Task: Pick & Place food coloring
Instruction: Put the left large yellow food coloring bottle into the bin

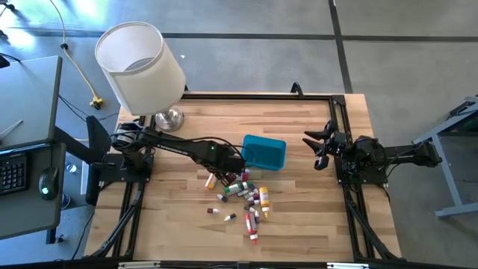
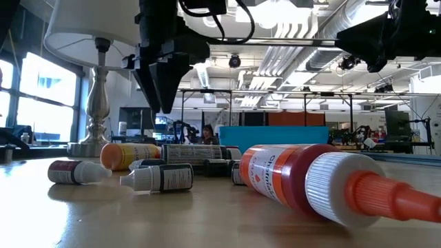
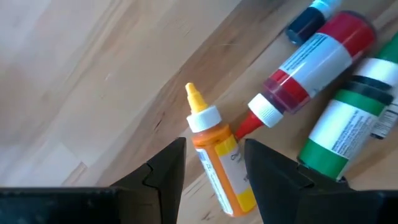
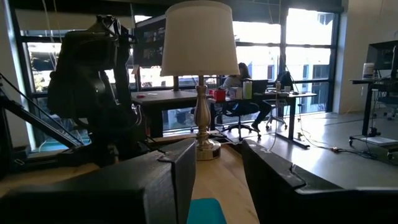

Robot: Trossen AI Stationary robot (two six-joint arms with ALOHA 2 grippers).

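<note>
Several food coloring bottles (image 1: 243, 196) lie scattered on their sides on the wooden table. My left gripper (image 1: 226, 170) hangs open above the pile's far-left end, fingers pointing down. In the left wrist view its fingers (image 3: 214, 149) stand on either side of an orange bottle (image 3: 217, 163) with a yellow tip, without touching it. A red bottle (image 3: 311, 65) and a green one (image 3: 345, 127) lie beside it. In the low view the gripper (image 2: 167, 103) hovers above the orange bottle (image 2: 131, 153). My right gripper (image 1: 320, 149) waits open near the table's right edge.
A teal-blue bin (image 1: 264, 152) stands just beyond the pile on the far side. A lamp with a white shade (image 1: 142, 63) rises from the table's far-left corner. A large red bottle (image 2: 310, 180) lies nearest the near edge. Bare wood spreads left of the pile.
</note>
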